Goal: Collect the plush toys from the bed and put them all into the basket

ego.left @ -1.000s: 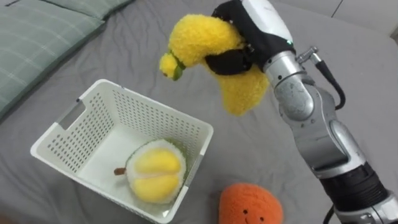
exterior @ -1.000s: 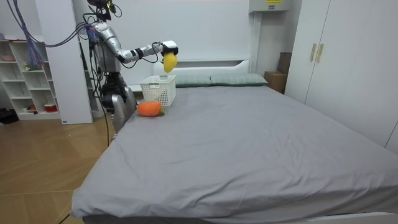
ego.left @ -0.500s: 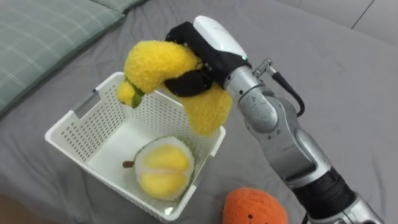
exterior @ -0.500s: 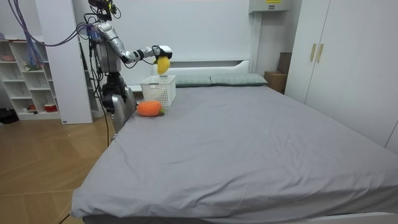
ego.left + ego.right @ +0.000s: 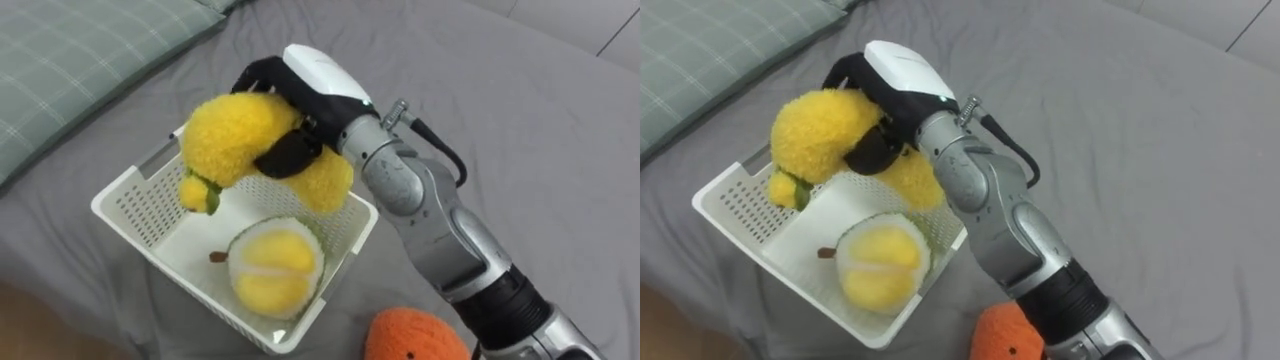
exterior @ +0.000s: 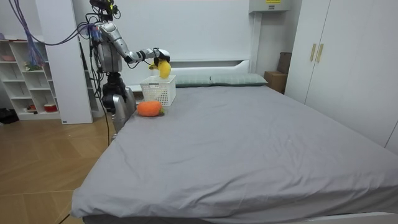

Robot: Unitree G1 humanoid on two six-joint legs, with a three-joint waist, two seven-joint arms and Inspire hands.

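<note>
Right now the right robot hand [image 5: 312, 78], reaching in from the lower right of the frame, is clamped round a fuzzy yellow toy [image 5: 232, 140]. It holds the toy in the air just above the white basket [image 5: 135, 200] at the middle left, the toy's green tip hanging over the basket's inside. Down in the basket lies a round yellow-and-white toy [image 5: 272, 268], an orange toy [image 5: 415, 338] sits on the grey bed [image 5: 520, 130] at the bottom edge near the basket's corner, and a checked pillow [image 5: 70, 60] lies in the upper left.
</note>
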